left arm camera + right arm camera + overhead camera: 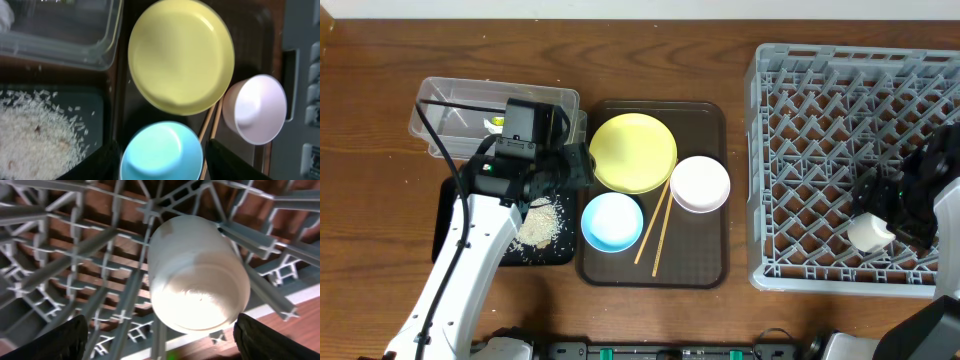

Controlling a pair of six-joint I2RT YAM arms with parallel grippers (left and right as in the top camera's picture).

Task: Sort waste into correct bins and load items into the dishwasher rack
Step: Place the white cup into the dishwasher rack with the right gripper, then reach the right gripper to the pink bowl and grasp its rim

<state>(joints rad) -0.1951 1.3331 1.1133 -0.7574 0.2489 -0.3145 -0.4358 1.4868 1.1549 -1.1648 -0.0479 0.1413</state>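
The yellow plate (pixel 632 152), white bowl (pixel 699 183), light blue bowl (pixel 612 221) and two chopsticks (pixel 657 225) lie on a brown tray. My left gripper (pixel 582 165) is open above the tray's left edge. In the left wrist view its fingers (pixel 160 160) straddle the blue bowl (pixel 161 150) from above, below the plate (pixel 181 55). Rice (pixel 540 225) lies on the black tray (pixel 450 215). A yellow-green wrapper (pixel 497 122) shows in the clear tub (pixel 450 105). The pale cup (pixel 868 232) lies in the grey rack (pixel 820 110). My right gripper (pixel 160 340) is open above the cup (pixel 197 280), not touching it.
The brown serving tray (pixel 705 260) sits between the bins and the rack. The rack fills the right side, and its front wall is next to the cup. The left arm's body covers part of the black tray and the tub.
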